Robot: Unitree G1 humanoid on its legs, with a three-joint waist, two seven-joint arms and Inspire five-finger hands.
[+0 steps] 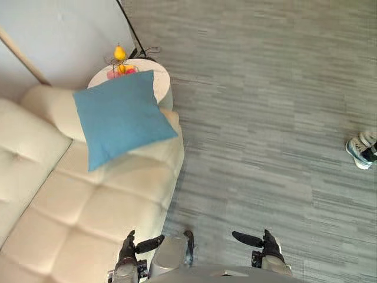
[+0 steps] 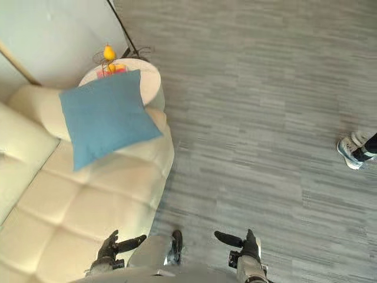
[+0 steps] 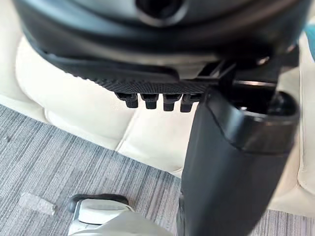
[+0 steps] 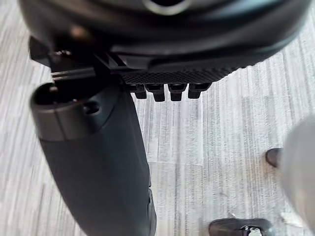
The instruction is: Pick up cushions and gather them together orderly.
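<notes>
Well ahead of left hand [image 1: 126,252] and right hand [image 1: 270,244], both slack and empty, cushion [image 1: 121,118] lies on sofa [image 1: 70,200], untouched

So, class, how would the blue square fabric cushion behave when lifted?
Probably light and soft: the blue square fabric cushion looks plump. Likely to sag if held by one corner. Propped on the cream sofa's arm, it could slide.
</notes>
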